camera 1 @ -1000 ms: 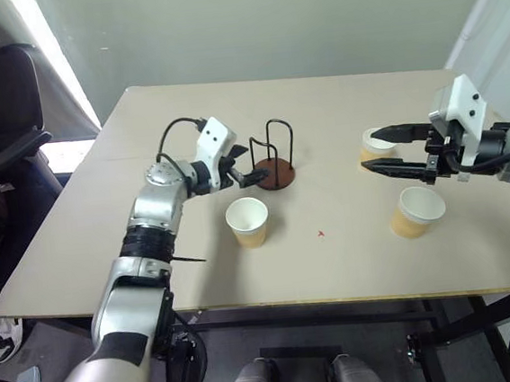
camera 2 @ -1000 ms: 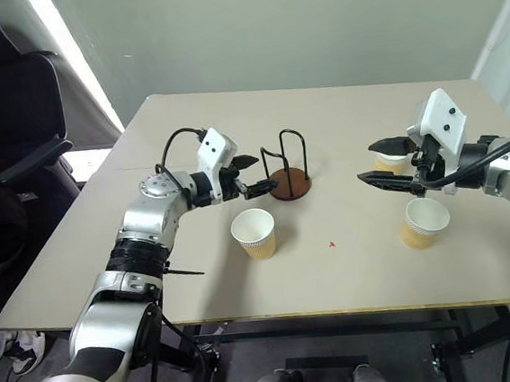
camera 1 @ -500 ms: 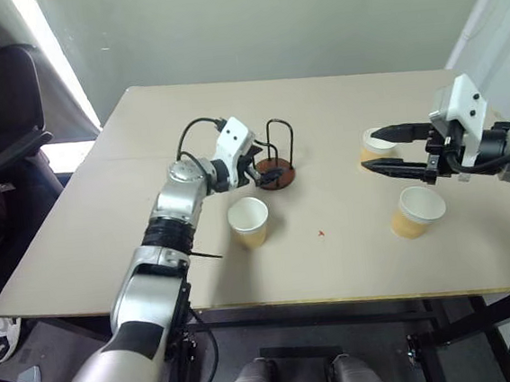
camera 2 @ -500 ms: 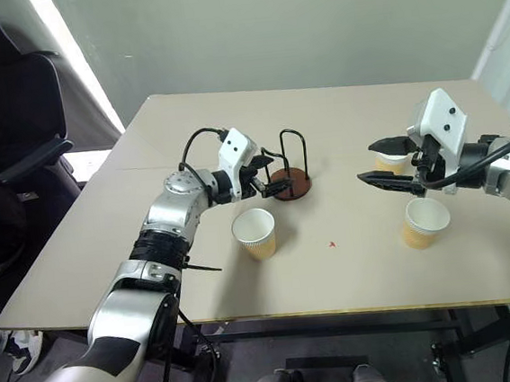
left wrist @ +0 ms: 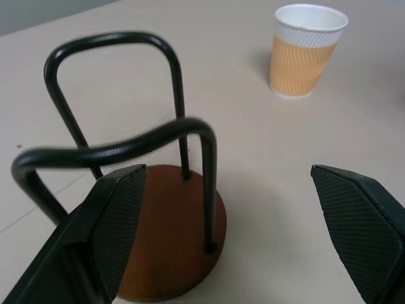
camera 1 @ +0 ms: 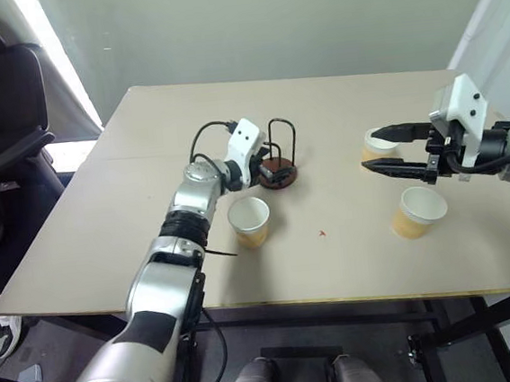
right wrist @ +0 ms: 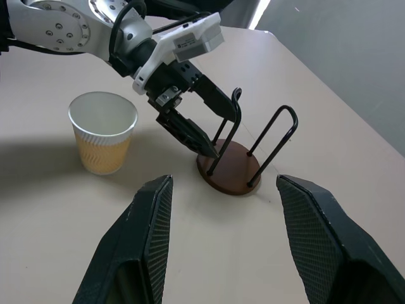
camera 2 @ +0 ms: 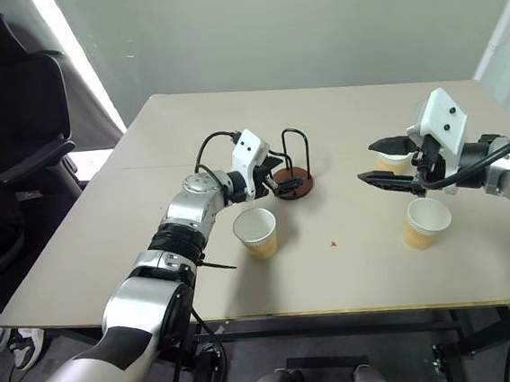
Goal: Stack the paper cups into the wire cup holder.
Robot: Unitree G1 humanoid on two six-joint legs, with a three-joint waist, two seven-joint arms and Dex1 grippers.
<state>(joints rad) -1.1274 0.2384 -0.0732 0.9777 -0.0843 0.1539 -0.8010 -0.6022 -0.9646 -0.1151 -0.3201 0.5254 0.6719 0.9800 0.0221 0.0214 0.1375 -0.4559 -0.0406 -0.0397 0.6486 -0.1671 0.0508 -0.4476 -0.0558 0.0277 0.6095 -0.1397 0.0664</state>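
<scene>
Tan-yellow paper cups (camera 1: 248, 221) with white insides stand upright and apart on a beige table (camera 1: 104, 214): one at centre-left just below the wire cup holder (camera 1: 275, 156), one at lower right (camera 1: 418, 211), and a third at right (camera 1: 376, 146), partly hidden behind the right gripper (camera 1: 378, 149). All three cups look empty. They are likely very light, thin-walled and easy to crush or tip, so the robot would do best to hold one gently around the ridged side wall, below the rolled rim.

The holder sits near the centre of the left eye view, slightly left. It has a round reddish-brown base and two thin black wire loops standing upright. No cup is in it yet. The wire looks stiff, but the small stand is probably light enough to slide if nudged.

The left gripper (camera 1: 271, 168) reaches into the holder with its black fingers spread wide. In the left wrist view one finger (left wrist: 117, 215) overlaps a wire loop; contact cannot be confirmed. The right gripper hovers above the table at right, its fingers (right wrist: 152, 237) parted and holding nothing.
</scene>
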